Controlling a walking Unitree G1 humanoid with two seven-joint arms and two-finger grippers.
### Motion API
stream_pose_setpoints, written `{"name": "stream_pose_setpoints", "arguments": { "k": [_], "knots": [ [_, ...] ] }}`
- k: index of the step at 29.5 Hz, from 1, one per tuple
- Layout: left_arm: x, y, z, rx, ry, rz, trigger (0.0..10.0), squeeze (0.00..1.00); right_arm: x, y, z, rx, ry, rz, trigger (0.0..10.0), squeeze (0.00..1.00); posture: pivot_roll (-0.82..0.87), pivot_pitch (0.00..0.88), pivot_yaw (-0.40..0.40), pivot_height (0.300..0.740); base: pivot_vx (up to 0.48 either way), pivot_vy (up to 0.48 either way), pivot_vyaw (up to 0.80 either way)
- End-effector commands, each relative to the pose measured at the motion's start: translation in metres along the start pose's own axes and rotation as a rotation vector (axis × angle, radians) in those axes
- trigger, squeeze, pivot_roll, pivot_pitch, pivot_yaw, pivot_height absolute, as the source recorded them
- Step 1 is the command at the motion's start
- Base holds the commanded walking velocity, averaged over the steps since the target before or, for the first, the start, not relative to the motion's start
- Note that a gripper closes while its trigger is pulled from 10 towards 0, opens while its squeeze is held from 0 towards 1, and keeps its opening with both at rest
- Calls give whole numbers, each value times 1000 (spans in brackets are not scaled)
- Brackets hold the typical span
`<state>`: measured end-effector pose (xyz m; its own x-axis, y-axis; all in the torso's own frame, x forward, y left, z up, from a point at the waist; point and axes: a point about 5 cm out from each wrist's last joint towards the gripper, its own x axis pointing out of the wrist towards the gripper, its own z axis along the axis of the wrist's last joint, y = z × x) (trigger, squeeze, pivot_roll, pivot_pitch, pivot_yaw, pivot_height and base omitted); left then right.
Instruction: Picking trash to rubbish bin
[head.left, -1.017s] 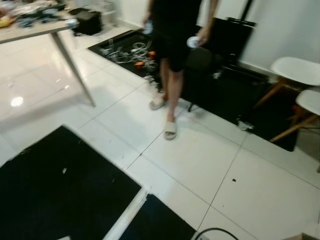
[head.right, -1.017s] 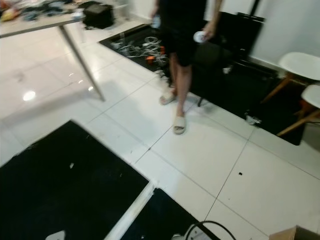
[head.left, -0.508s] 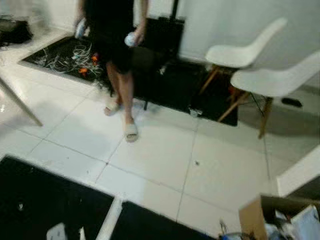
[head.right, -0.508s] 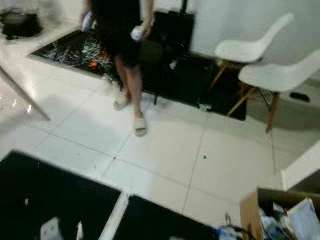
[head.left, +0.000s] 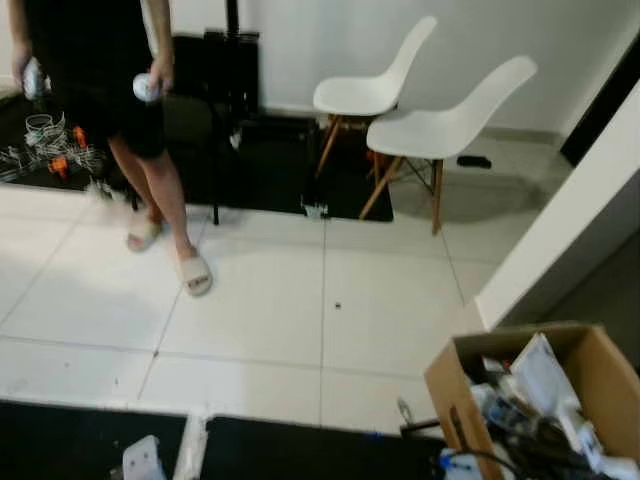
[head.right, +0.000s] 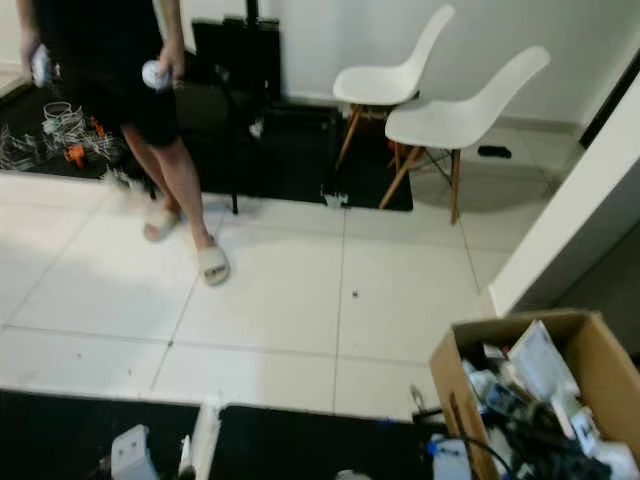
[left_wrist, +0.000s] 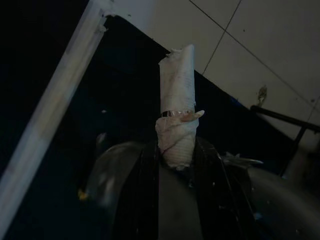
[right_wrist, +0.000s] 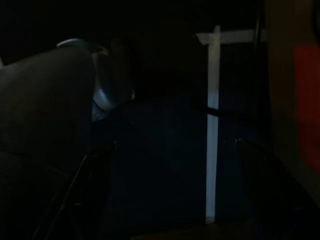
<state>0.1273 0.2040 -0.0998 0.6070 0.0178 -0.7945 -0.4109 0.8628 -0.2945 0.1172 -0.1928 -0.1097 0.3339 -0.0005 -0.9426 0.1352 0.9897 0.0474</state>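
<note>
White tiled floor (head.left: 260, 320) stretches ahead, a person (head.left: 110, 90) standing well beyond the left hand (left_wrist: 175, 150), two white chairs (head.left: 420, 120) farther off. A cluttered cardboard box (head.left: 540, 400) sits over toward the right hand, whose fingers I cannot make out. The left hand grips a crumpled paper roll (left_wrist: 176, 105) by its lower end; walking jolts could shake it loose.
</note>
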Motion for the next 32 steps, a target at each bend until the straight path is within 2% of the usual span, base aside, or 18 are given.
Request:
{"name": "stream_pose_setpoints", "arguments": {
  "k": [1,8,13,15,16,17,18,19,23,24,26,27,28,29,30,32],
  "knots": [
    [-1,2,-4,20,18,5,10000,0,2,24,-6,2,21,84,10000,0,136,31,2,740,0,0,-800],
    [0,1,-1,37,12,-1,10000,0,2,25,-5,-12,19,89,10000,0,134,30,4,740,0,0,-795],
    [2,-2,10,72,-33,-19,10000,0,2,25,-5,-14,19,89,10000,0,136,30,5,740,0,0,-800],
    [3,-3,23,84,-97,-36,10000,0,2,25,-5,-10,17,93,10000,0,138,31,6,740,0,0,-800],
    [5,-7,39,93,-168,-70,10000,0,2,26,-5,-5,16,96,10000,0,139,32,5,740,0,0,-788],
    [5,-7,39,93,-168,-70,10000,0,2,26,-5,-5,16,96,10000,0,139,32,5,740,0,0,-788],
    [7,-13,57,106,-248,-120,10000,0,2,26,-5,-4,15,99,10000,0,139,32,5,740,0,0,-800],
    [7,-13,57,106,-248,-120,10000,0,2,26,-5,-4,15,99,10000,0,139,32,5,740,0,0,-800],
    [7,-43,104,197,-436,-312,10000,0,2,26,-5,-4,15,103,10000,0,145,34,3,740,0,0,-794],
    [1,-61,130,250,-556,-427,10000,0,2,26,-5,-5,15,104,10000,0,143,35,3,740,0,0,-788],
    [-6,-73,150,279,-657,-494,10000,0,2,26,-5,-5,15,106,10000,0,143,36,3,740,0,0,-794],
    [-15,-85,174,310,-766,-532,10000,0,2,26,-5,-6,15,106,10000,0,143,36,3,740,0,0,-788],
    [-15,-85,174,310,-766,-532,10000,0,2,26,-5,-6,15,106,10000,0,143,36,3,740,0,0,-788],
    [-21,-90,185,325,-816,-543,10000,0,2,26,-5,-6,15,106,10000,0,143,38,3,740,0,0,-788],
    [-32,-101,204,388,-901,-563,10000,0,2,25,-5,-7,16,106,10000,0,143,38,3,740,0,0,-800],
    [-50,-122,227,492,-1011,-615,10000,0,2,25,-5,-12,17,107,10000,0,143,38,3,740,0,0,-794]
  ]
}}
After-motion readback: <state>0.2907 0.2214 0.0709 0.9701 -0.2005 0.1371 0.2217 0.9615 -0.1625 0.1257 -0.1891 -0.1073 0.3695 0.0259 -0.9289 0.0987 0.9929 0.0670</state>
